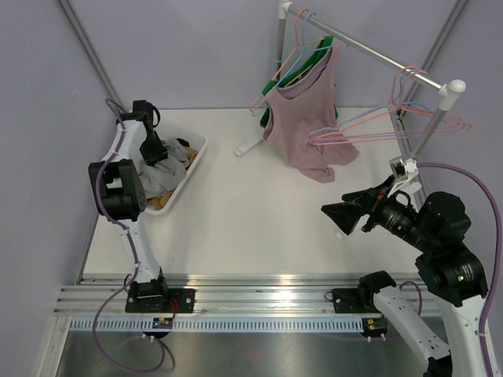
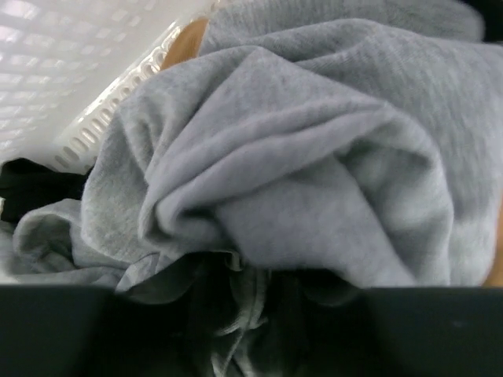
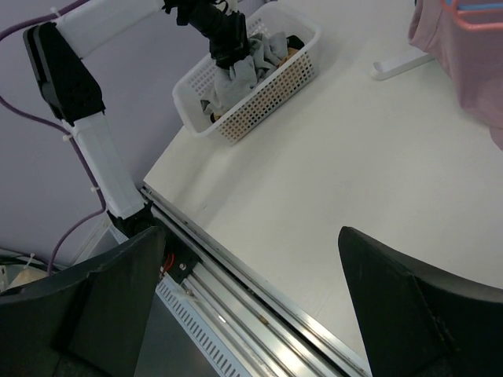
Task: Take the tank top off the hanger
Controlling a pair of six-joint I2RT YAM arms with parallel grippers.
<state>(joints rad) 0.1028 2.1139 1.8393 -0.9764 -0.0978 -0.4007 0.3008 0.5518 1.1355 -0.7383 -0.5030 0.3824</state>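
The pink tank top (image 1: 302, 126) hangs on a hanger (image 1: 303, 39) from the rack rod (image 1: 377, 55) at the back; its edge shows in the right wrist view (image 3: 464, 71). My right gripper (image 1: 339, 216) is open and empty, high over the table to the right of middle, well in front of the tank top; its jaws frame bare table (image 3: 251, 236). My left gripper (image 1: 153, 149) is down in the white basket (image 1: 195, 153), jaws apart, pressed into a grey garment (image 2: 299, 157) with folds of it between them (image 2: 240, 290).
The basket (image 3: 267, 94) at the far left holds grey, black and tan clothes. Several empty pink and blue hangers (image 1: 393, 129) hang at the rack's right end, and a green garment hangs behind the tank top. The rack's white foot (image 1: 250, 146) rests on the table.
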